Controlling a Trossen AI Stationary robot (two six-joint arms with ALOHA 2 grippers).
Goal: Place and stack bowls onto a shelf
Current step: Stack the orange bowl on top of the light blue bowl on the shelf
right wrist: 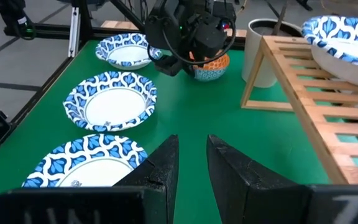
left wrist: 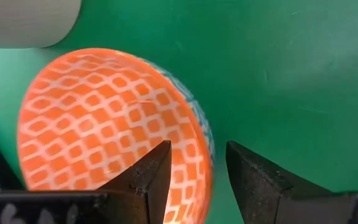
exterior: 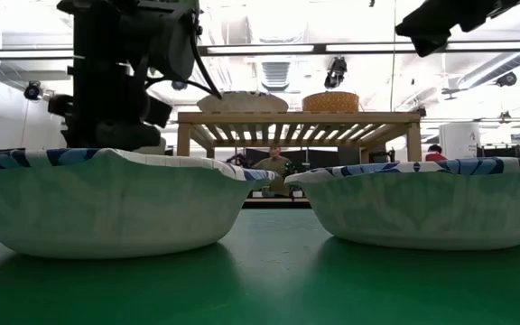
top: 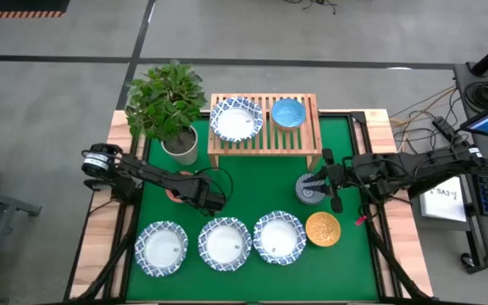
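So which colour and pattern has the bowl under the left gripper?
Orange-red bowl with a white lattice pattern inside; clearest in the left wrist view.

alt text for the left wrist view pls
The left gripper straddles the rim of an orange bowl with a white lattice pattern, fingers open, one inside and one outside. The bowl sits on the green table, a white pot beside it.

grey floor [top: 58, 34], ceiling strip lights [exterior: 283, 48], seated person [exterior: 275, 168]

Two dark jointed arms with black cables and wedge-shaped black fingers [left wrist: 148, 180].
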